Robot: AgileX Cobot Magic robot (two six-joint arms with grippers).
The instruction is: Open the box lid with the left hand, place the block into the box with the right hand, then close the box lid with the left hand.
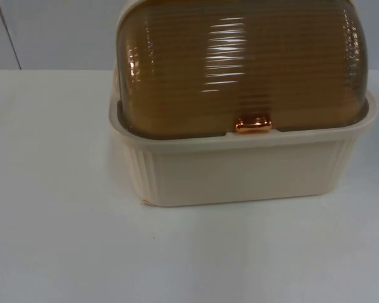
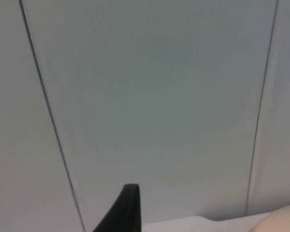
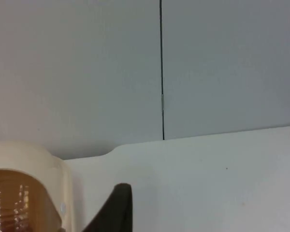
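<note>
Box (image 1: 240, 173): cream ribbed tub, set on the white tabletop (image 1: 63, 240) toward the twelve-to-one o'clock part of the top view, its long axis running from nine to three o'clock, parallel to the grey partition wall (image 1: 50, 31) behind it.

Lid (image 1: 243, 63): amber, translucent, domed and ribbed; seated down on the tub rim all round, so the box is judged closed and the first step not yet done.

Latch (image 1: 253, 124): small copper-coloured tab at the six o'clock edge of the lid, on the front rim, slightly toward three o'clock of the box's midline. It is taken to be the handle by which the lid is to be lifted.

Left gripper (image 2: 128, 212): one black fingertip is seen against the partition wall, with a sliver of cream box edge (image 2: 280, 220) off toward its four o'clock. The box is thus judged to lie to that arm's right and below its line of sight. Whether its fingers are apart or together cannot be told.

Right gripper (image 3: 118, 210): one black fingertip is seen over the tabletop, with the box corner and amber lid (image 3: 19, 203) just beside it toward nine o'clock. Finger spread cannot be told; this arm is judged to be waiting.

Block: none located.
</note>
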